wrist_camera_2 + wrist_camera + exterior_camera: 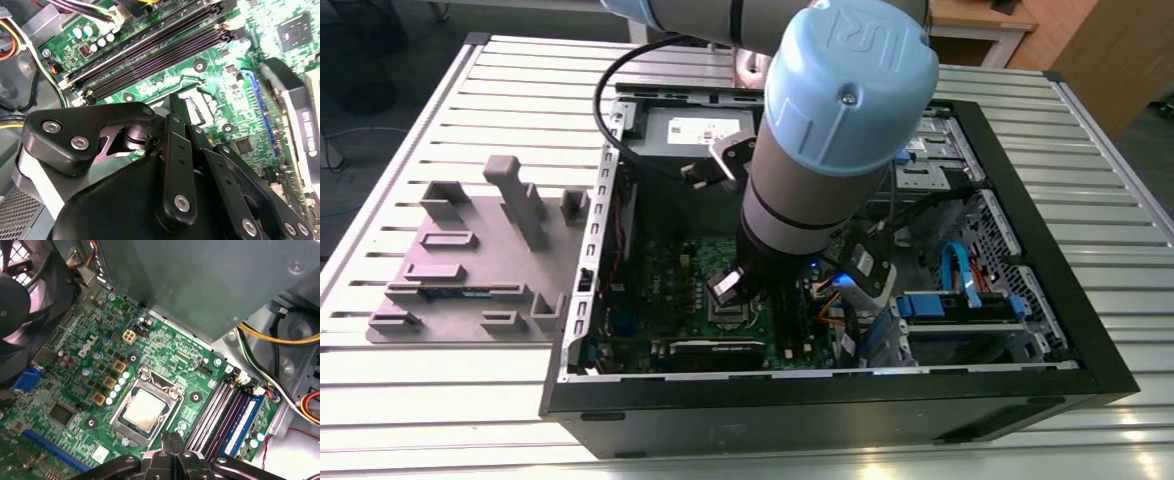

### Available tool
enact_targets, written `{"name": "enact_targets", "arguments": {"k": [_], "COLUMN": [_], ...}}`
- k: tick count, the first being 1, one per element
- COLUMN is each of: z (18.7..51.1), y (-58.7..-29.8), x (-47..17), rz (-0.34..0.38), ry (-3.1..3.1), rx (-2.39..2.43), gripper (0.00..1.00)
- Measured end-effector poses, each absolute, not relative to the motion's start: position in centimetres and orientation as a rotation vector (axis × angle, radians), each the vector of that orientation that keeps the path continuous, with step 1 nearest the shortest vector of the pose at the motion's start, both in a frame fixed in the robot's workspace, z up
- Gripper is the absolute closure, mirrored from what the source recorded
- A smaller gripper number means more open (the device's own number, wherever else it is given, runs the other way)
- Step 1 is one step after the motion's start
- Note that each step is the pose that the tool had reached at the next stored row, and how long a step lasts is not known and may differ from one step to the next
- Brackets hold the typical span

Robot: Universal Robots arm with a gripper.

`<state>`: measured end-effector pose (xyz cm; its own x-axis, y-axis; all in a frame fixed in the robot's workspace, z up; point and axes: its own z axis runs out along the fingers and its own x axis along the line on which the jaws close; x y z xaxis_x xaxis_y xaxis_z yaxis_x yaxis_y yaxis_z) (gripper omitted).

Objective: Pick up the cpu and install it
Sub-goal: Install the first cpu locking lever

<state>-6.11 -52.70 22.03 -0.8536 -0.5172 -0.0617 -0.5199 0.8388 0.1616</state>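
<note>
The cpu (144, 408), a small square chip with a pale silver top, lies flat in the socket on the green motherboard (75, 390), ringed by the socket's metal frame (119, 416). My gripper (170, 436) hovers beside the socket's edge, apart from the chip, its two black fingers pressed together with nothing between them. In the second wrist view the gripper (175, 102) ends just short of the socket (196, 107). In the exterior view the gripper (728, 290) reaches down into the open computer case, just above the socket (728, 322).
Dark memory slots (220, 410) run beside the socket. A black fan (20, 305) and yellow and black cables (280, 340) flank the board. The case's walls (854, 405) surround the arm. A grey parts fixture (467, 260) lies on the table at the exterior view's left.
</note>
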Motion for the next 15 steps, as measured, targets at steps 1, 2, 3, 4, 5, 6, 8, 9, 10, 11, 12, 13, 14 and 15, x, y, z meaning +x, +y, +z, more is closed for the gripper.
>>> {"name": "enact_targets", "arguments": {"k": [1,2,3,4,5,6,8,9,10,11,12,13,14,15], "z": [22.0,22.0,22.0,22.0,22.0,22.0,21.9,21.9,21.9,21.9,21.9,22.0,22.1,22.3], "y": [-52.6,-52.5,-52.4,-52.4,-52.3,-52.3,-52.1,-52.0,-51.9,-51.9,-51.9,-51.9,-51.9,-51.9], "x": [-6.2,-6.4,-6.6,-6.9,-7.2,-7.5,-8.0,-8.2,-8.5,-8.6,-8.8,-8.8,-8.8,-8.8], "rz": [0.271,0.271,0.271,0.271,0.271,0.271,0.270,0.270,0.270,0.270,0.270,0.269,0.267,0.267], "ry": [2.997,2.997,2.997,2.997,2.997,2.997,2.997,2.997,2.997,2.997,2.997,2.997,2.998,2.998], "rx": [-0.845,-0.844,-0.843,-0.842,-0.842,-0.841,-0.839,-0.838,-0.837,-0.836,-0.835,-0.834,-0.834,-0.833], "gripper": [0.89,0.89,0.89,0.89,0.89,0.89,0.89,0.89,0.89,0.89,0.89,0.89,0.89,0.89]}}
